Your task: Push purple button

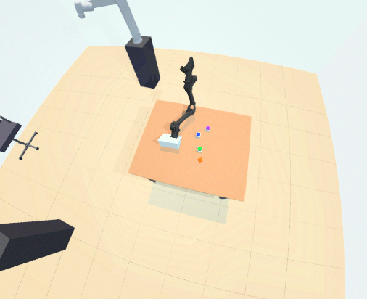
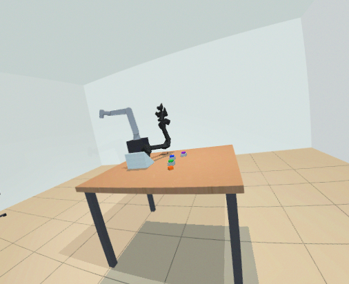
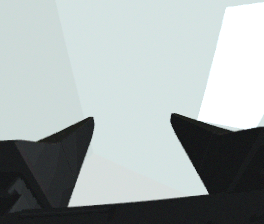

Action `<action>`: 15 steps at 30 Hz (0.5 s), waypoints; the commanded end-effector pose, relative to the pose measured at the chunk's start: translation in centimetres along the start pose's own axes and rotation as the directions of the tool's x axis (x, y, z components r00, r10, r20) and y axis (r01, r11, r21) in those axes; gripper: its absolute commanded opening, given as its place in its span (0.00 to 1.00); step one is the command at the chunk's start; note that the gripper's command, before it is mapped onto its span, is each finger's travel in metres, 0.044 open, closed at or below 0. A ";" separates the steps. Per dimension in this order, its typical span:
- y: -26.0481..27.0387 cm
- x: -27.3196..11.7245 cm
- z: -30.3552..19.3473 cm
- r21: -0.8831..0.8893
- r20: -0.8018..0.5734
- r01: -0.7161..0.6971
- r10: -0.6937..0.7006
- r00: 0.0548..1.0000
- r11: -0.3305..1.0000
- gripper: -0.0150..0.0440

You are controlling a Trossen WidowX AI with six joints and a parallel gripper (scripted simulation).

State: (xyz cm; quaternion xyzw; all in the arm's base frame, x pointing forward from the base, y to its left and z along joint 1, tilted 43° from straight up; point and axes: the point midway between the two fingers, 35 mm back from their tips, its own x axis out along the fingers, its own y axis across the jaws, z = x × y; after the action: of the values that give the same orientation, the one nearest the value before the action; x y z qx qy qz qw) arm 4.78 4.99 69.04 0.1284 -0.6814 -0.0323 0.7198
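Observation:
The purple button [image 1: 207, 128] [image 2: 183, 152] sits on a small pale base on the table, the farthest back of the buttons in the exterior view. My gripper [image 1: 191, 58] [image 2: 163, 107] [image 3: 133, 119] is raised high above the table on the upright arm, well away from the button. Its two black fingers stand wide apart in the wrist view, with only pale walls and a bright panel behind them. It is open and empty.
A blue button [image 1: 198, 134] [image 2: 172, 156] and a green button [image 1: 199, 149] [image 2: 171, 160] stand near the purple one. An orange block [image 1: 200, 160] [image 2: 170, 168] lies beyond the green button. The arm's base stands by a white block [image 1: 169, 141] [image 2: 136, 161].

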 end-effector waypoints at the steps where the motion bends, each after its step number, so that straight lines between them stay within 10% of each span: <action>1: -0.4 0.1 0.2 0.000 0.003 0.012 -0.012 1.000 1.000 0.93; 15: -22.2 -1.0 2.9 -0.033 -0.174 0.622 -0.617 0.767 0.782 0.93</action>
State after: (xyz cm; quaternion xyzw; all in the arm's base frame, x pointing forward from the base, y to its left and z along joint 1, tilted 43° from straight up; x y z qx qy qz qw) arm 2.67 -11.49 65.79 0.3019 -0.6044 -0.2012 0.7092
